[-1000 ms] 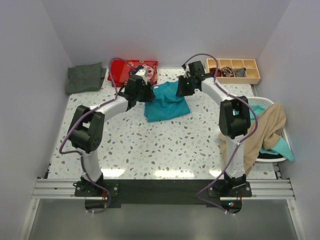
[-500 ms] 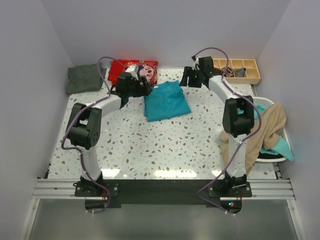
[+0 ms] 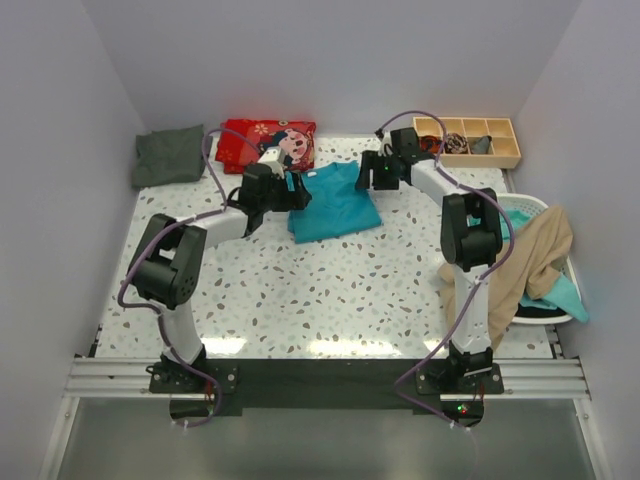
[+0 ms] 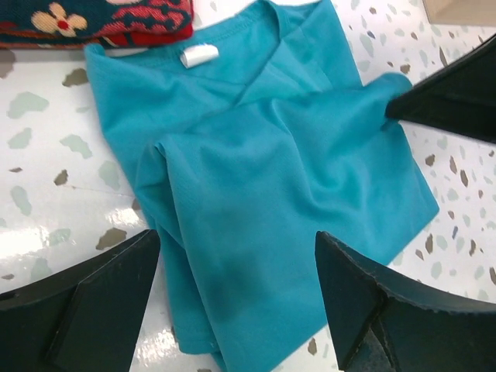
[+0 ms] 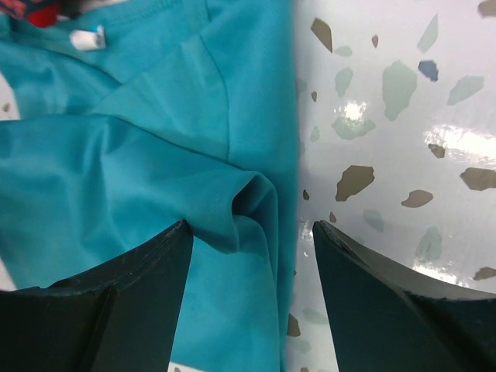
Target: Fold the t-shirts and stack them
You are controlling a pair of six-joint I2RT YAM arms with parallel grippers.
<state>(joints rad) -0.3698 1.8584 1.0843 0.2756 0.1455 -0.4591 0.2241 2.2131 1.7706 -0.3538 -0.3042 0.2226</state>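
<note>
left gripper (image 4: 237,242): fingers apart, nothing between them. it hovers above the near left part of the teal t-shirt (image 4: 271,155), and no cloth is pinched.

right gripper (image 5: 252,229): fingers also apart, straddling a small raised pucker at the shirt's right edge. nothing is gripped (whether the tips brush the cloth, you cannot tell from the wrist view).

teal t-shirt: it lies flat on the table (image 3: 300,290) at 12 o'clock from the centre, between the two grippers. it is part-folded, with the sides turned inward. the white neck label (image 4: 200,55) faces up at the far end, just beside the red patterned cloth (image 3: 265,140).

handling, as judged: light, limp knit with no stiffness. expect it to sag from any single hold and to slide on the glossy top. the folded layers may slip apart if you lift only the upper ply. take it at the garment's 5 and 7 o'clock corners, pinching through every layer, one gripper per corner.

remaining stock: the dark grey-green t-shirt (image 3: 170,155) sits at 10 o'clock, roughly folded. the beige t-shirt (image 3: 530,260) hangs over the basket (image 3: 535,203) at 3 o'clock, unfolded.
</note>
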